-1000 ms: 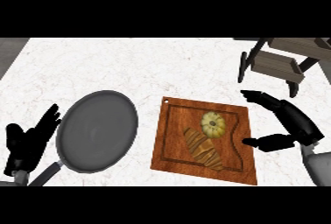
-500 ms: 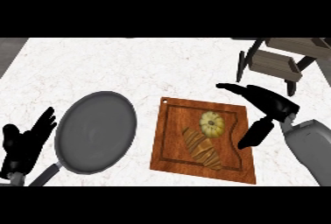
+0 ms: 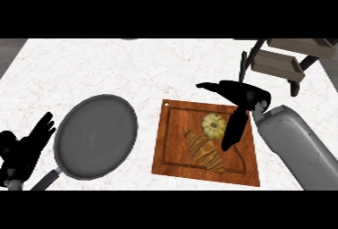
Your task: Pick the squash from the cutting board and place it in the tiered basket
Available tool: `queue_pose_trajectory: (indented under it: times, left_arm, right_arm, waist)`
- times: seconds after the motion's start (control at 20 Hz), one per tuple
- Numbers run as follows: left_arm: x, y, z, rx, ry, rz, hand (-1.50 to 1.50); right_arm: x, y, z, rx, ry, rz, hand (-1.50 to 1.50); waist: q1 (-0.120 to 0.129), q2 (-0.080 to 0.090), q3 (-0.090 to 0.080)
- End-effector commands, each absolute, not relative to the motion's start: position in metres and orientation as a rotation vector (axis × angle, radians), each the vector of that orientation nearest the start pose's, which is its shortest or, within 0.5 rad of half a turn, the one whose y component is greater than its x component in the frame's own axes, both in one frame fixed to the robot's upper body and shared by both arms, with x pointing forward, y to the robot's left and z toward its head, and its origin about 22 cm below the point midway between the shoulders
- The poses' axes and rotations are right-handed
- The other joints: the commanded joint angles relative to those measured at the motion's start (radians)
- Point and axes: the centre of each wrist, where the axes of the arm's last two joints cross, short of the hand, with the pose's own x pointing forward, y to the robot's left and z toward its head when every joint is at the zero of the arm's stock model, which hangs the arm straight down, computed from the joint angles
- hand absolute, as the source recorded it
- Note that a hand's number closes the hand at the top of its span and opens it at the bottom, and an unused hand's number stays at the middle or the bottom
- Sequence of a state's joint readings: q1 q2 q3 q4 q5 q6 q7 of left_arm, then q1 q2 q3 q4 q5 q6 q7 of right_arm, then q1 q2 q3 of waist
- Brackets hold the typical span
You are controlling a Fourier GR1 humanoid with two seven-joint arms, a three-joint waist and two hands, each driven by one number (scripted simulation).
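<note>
A pale yellow squash (image 3: 213, 125) lies on the wooden cutting board (image 3: 173, 154), with a brown striped pastry (image 3: 205, 150) just below it. My right hand (image 3: 243, 96) hovers open over the board's right side, its fingers pointing left and its thumb (image 3: 232, 131) hanging down beside the squash's right edge. The tiered basket (image 3: 284, 60) of dark frame and wooden shelves stands at the counter's far right. My left hand (image 3: 25, 150) rests open at the lower left, away from the board.
A grey frying pan (image 3: 95, 136) lies left of the cutting board, its handle pointing toward the lower left near my left hand. White marble counter stretches behind the pan and the board.
My right hand has moved left and forward from beside the board's right edge to over it, close to the squash. The left hand has slid slightly lower left.
</note>
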State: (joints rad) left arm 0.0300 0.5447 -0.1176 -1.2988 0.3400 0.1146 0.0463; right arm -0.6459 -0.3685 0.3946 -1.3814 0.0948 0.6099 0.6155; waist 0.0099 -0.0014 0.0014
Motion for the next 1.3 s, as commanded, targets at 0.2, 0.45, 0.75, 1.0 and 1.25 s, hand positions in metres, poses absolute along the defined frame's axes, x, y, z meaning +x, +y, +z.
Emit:
queue_pose_trajectory:
  times: [0.2,0.45,0.75,1.0,1.25]
  left_arm:
    - [0.226,0.351,-0.028,0.279,-1.202,-0.087,0.0]
    - [0.209,0.347,-0.012,0.266,-1.194,-0.061,0.0]
    - [0.22,0.36,-0.005,0.293,-1.204,-0.083,0.0]
    - [0.221,0.36,-0.017,0.269,-1.191,-0.074,0.0]
    - [0.213,0.344,-0.011,0.273,-1.182,-0.071,0.0]
  right_arm:
    - [0.364,-0.155,0.14,-0.274,-0.862,1.399,-1.5]
    - [0.362,-0.187,0.146,-0.313,-0.803,1.374,-1.5]
    - [0.351,-0.185,0.134,-0.267,-0.8,1.362,-1.5]
    - [0.345,-0.202,0.109,-0.216,-0.774,1.37,-1.5]
    - [0.351,-0.209,0.11,-0.234,-0.819,1.339,-1.5]
  waist:
    - [-0.004,0.002,-0.002]
    - [-0.002,-0.001,-0.001]
    - [-0.008,0.0,-0.001]
    - [-0.006,0.001,-0.001]
    - [-0.004,0.001,-0.001]
